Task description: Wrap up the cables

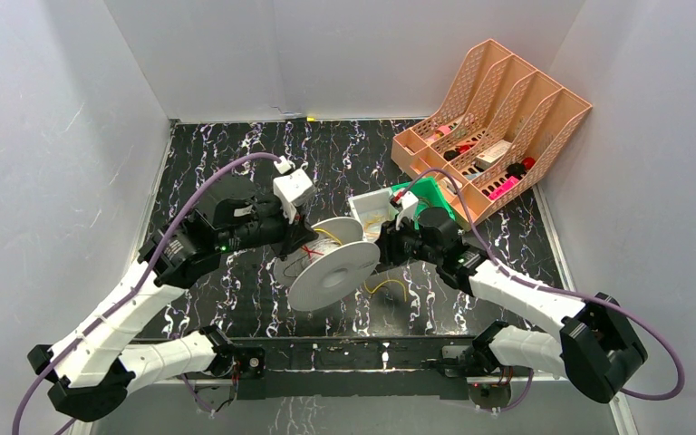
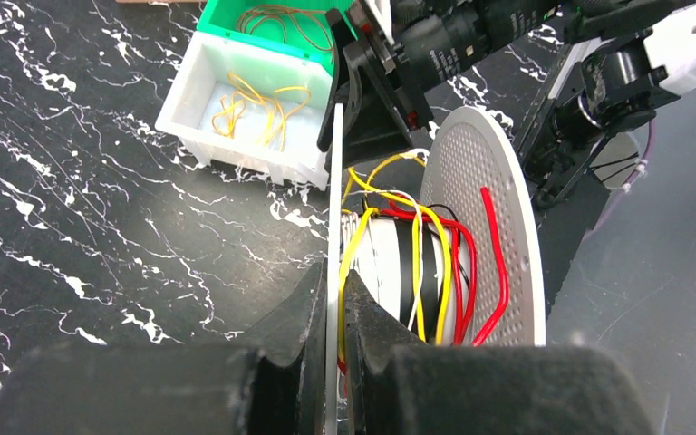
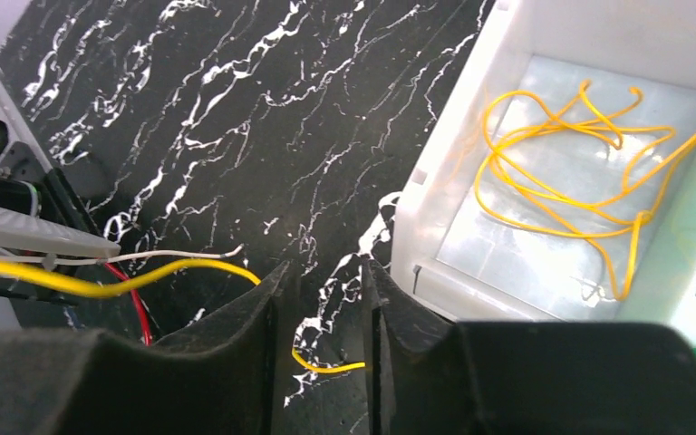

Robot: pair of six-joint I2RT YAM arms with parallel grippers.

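Observation:
A white round spool (image 1: 335, 272) is held up above the table, tilted. My left gripper (image 1: 295, 243) is shut on its thin far flange. A yellow cable (image 2: 349, 263) runs beside that flange between the fingers. Yellow, red and black wires are wound on the core (image 2: 417, 272). My right gripper (image 1: 383, 249) sits just right of the spool, jaws apart. In the right wrist view a yellow cable (image 3: 100, 286) leads from the spool past the left finger and crosses the gap (image 3: 326, 364) of the gripper (image 3: 323, 267). More of it lies on the table (image 1: 390, 288).
A white bin (image 3: 435, 181) holds more loose yellow cables (image 3: 562, 181); it also shows in the left wrist view (image 2: 190, 118). A green bin (image 2: 236, 14) behind it holds thin brown wires. An orange file rack (image 1: 498, 118) stands at the back right.

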